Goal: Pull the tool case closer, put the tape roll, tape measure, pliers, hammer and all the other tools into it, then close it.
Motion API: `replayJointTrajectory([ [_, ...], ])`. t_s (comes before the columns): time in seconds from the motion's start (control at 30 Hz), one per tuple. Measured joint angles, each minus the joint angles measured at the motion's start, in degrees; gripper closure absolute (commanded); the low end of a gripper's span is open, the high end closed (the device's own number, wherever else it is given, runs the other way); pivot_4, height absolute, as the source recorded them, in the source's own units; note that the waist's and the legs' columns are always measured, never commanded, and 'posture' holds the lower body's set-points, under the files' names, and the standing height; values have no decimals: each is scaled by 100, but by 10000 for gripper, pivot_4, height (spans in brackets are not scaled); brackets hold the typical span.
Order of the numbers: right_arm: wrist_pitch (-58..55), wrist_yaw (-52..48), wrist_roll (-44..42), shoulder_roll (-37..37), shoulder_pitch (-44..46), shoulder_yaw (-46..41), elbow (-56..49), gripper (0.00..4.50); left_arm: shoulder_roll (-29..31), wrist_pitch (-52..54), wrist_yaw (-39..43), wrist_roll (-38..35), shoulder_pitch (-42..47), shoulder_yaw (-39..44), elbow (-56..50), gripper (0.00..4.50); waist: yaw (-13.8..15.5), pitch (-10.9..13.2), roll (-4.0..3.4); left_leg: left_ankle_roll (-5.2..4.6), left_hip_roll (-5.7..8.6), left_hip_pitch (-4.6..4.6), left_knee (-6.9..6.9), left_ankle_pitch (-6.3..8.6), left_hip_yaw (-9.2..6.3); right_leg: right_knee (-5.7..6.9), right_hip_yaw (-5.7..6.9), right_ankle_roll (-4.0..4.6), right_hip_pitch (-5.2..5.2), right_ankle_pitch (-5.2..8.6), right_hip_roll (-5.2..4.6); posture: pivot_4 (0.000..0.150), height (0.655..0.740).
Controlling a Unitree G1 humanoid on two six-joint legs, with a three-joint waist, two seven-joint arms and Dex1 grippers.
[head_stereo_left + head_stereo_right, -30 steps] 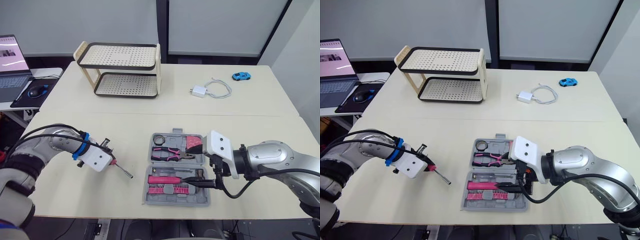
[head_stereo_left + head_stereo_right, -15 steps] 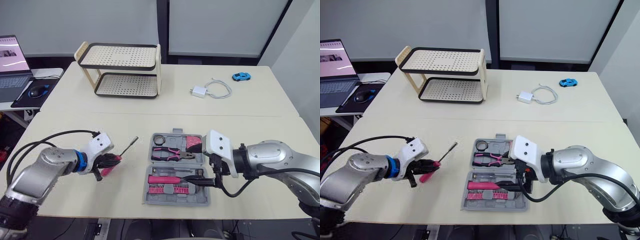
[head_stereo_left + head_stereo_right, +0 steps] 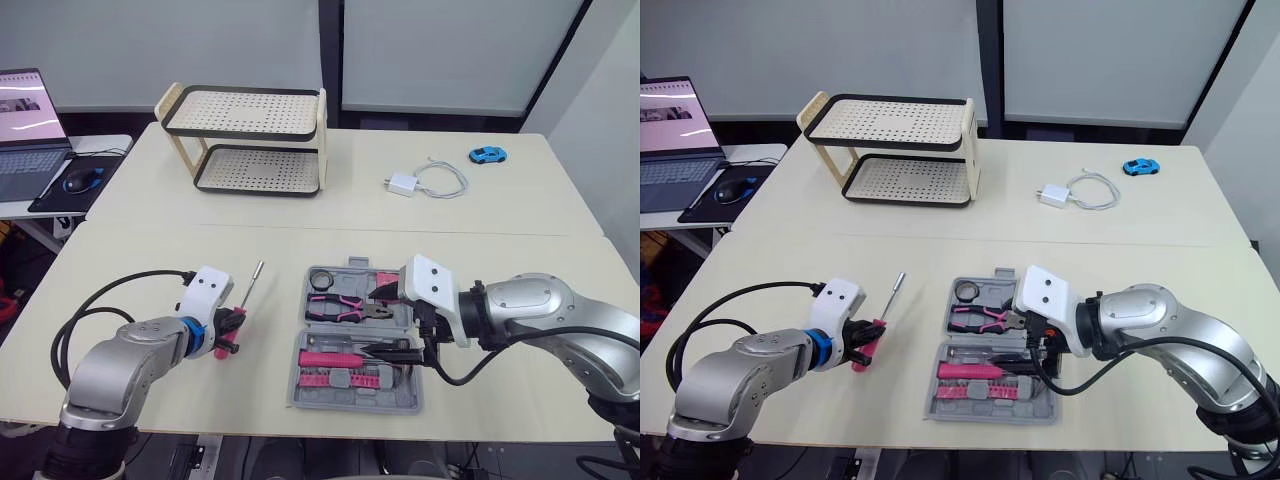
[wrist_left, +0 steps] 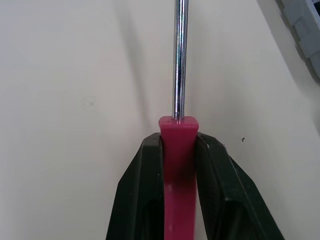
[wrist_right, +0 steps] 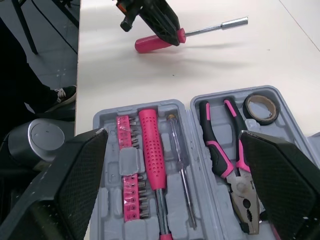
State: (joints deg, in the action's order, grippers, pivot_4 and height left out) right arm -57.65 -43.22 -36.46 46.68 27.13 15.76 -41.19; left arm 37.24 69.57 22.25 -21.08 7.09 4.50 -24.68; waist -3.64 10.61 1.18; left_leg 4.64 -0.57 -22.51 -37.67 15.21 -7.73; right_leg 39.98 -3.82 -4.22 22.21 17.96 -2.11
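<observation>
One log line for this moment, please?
left gripper: shut on screwdriver | right gripper: open, over open tool case

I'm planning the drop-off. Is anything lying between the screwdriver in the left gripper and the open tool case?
Nothing visible lies on the table between the screwdriver, clamped in the left gripper, and the tool case. The open right gripper hovers over the case's right side, though, so that end is crowded.

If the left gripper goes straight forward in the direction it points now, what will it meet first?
The left gripper holds a pink screwdriver; ahead lies bare table, the tool case off to the side. Farther on perhaps the end of the two-tier rack; depth is unclear.
</observation>
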Motion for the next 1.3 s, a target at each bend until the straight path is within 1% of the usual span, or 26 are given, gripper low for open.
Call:
replayJointTrajectory([
  [0.23,20,-79,144,-13,45,13,39,0,-107,-544,23,139,50,-182,544,39808,34,-4,-6,0,2,2,2,0,3,-3,-4,0,0,0,-3,1500,7350],
  [0.3,20,-99,145,-12,45,13,39,0,-108,-685,87,141,30,-182,649,32480,34,-9,-15,0,2,3,2,0,5,-3,-5,0,0,0,-3,1500,7350],
  [0.4,20,-150,145,9,40,-1,39,0,-156,-845,98,185,-120,-178,808,24815,31,-9,-15,0,1,2,2,0,5,-3,-5,0,1,0,-2,1500,7350],
  [0.5,20,-168,136,22,1,-54,14,0,-176,-964,158,126,-333,-68,665,16558,47,-9,-15,1,1,0,3,1,5,-8,-6,0,0,0,-3,1500,7350],
  [0.53,20,-167,134,31,-37,-98,4,0,-172,-1008,205,90,-483,45,587,14318,43,-9,-15,1,1,1,4,1,6,-8,-6,1,1,0,-3,1500,7350],
  [0.6,17,-161,125,47,-130,-170,-19,0,-78,-1253,357,59,-895,282,399,7934,38,-9,-15,1,-1,1,13,1,6,-10,-6,1,2,0,-3,1500,7350],
  [0.63,13,-157,115,46,-163,-206,-28,0,-28,-1397,460,34,-1061,413,337,5834,48,-8,-15,1,-1,2,14,1,5,-10,-5,1,3,0,-4,1500,7350],
  [0.73,10,-127,93,42,-207,-336,-107,0,-32,-1932,779,-113,-1355,823,234,5834,93,-8,-15,2,0,2,14,0,6,-13,-4,4,0,-1,-5,1500,7350],
  [0.8,10,-75,81,18,-257,-363,-157,0,-105,-2547,1079,-199,-1539,1060,254,5834,105,-8,-15,2,0,2,16,1,7,-22,-5,4,-1,-1,-6,1500,7350],
  [0.9,11,1,89,-47,-320,-378,-165,0,-228,-3098,1330,-275,-1657,1149,391,5834,126,-8,-15,2,0,1,21,1,9,-30,-5,4,-1,-1,-7,1500,7350],
  [1.0,27,110,138,-124,-345,-378,-184,0,-366,-3391,1503,-337,-1718,1147,596,5834,131,-8,-15,2,0,2,27,1,9,-34,-4,5,-2,-2,-7,1500,7350],
  [1.1,97,210,201,-211,-345,-340,-185,0,-408,-3796,1526,-201,-1631,1111,1057,5834,133,-8,-15,2,0,4,31,0,8,-34,-3,5,-1,-3,-6,1500,7350],
  [1.17,150,241,311,-236,-344,-289,-181,0,-512,-4103,1427,-16,-1423,1077,1490,5834,144,-9,-15,2,0,5,32,0,8,-36,-2,6,-2,-3,-7,1500,7350],
  [1.3,230,294,451,-292,-340,-156,-135,0,-558,-4436,1388,210,-1126,882,2023,5834,145,-10,-12,2,0,4,41,0,9,-47,-1,6,-3,-4,-7,1500,7350],
])
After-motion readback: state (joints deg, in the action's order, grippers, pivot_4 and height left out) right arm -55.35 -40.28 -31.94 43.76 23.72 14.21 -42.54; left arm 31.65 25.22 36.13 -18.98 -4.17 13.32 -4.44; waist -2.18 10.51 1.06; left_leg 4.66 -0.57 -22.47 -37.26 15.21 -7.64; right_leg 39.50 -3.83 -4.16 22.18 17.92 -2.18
